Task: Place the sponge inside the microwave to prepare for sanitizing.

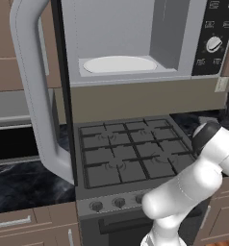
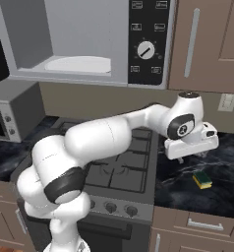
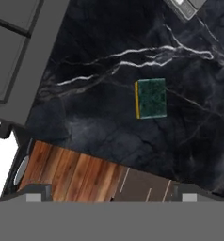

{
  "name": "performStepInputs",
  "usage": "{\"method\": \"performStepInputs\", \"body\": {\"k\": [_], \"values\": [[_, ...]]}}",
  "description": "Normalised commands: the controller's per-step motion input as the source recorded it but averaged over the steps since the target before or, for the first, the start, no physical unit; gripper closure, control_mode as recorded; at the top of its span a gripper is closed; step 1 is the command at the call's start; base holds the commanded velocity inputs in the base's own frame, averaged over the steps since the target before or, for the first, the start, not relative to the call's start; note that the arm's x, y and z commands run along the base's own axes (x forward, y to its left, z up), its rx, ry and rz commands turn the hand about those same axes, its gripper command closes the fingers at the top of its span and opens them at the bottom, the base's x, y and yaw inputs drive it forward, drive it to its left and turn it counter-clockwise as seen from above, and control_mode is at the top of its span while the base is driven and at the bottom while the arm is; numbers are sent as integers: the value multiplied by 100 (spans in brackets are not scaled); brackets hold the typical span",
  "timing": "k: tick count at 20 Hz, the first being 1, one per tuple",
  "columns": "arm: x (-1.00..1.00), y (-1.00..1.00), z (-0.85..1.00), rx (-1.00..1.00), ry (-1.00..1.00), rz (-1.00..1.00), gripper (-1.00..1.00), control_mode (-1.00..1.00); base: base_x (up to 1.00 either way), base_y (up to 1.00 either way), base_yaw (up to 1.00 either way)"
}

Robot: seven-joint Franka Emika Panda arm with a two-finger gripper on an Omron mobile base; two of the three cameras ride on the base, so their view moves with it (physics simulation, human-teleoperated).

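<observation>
Sponge, green scrub top over a yellow base, rectangular [image 2: 203,179] [image 3: 151,98], is lying flat on the black white-veined marble counter [image 2: 222,194] [image 3: 95,84] to the right of the stove, near the counter's front edge, with bare counter on all sides of it.

Gripper [image 2: 200,153] is hanging above the counter just right of the stove, above and a bit left of the sponge, not touching it. Fingertips are sitting at the very bottom of the hand view and they are wide apart.

White arm is reaching from the base low and forward across the dark grey gas stove [image 1: 131,149] [image 2: 126,167], wrist bending down toward the counter.

Large silver-framed microwave [image 1: 135,38] [image 2: 89,39] is hanging above the stove with its dark glass door [image 1: 58,86] swinging fully open to the left, grey bar handle [image 1: 34,86] facing the camera. Cavity front is unobstructed. White round turntable [image 1: 119,64] [image 2: 78,64] is sitting on the cavity floor with nothing on it. Black panel with 1 white dial [image 1: 213,44] [image 2: 146,49] is sitting right of the cavity.

Small silver toaster oven [image 2: 13,115] is standing on the counter left of the stove.
</observation>
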Motion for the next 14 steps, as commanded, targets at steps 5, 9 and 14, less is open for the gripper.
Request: {"method": "performStepInputs", "body": {"k": [5, 9, 14], "values": [[11, 0, -13, 8, -3, 0, -100, -100, 0, 0, 0], [8, 0, -5, 0, -9, 0, -100, -100, 0, 0, 0], [9, -2, -8, -1, 0, 0, -100, -100, 0, 0, 0]]}}
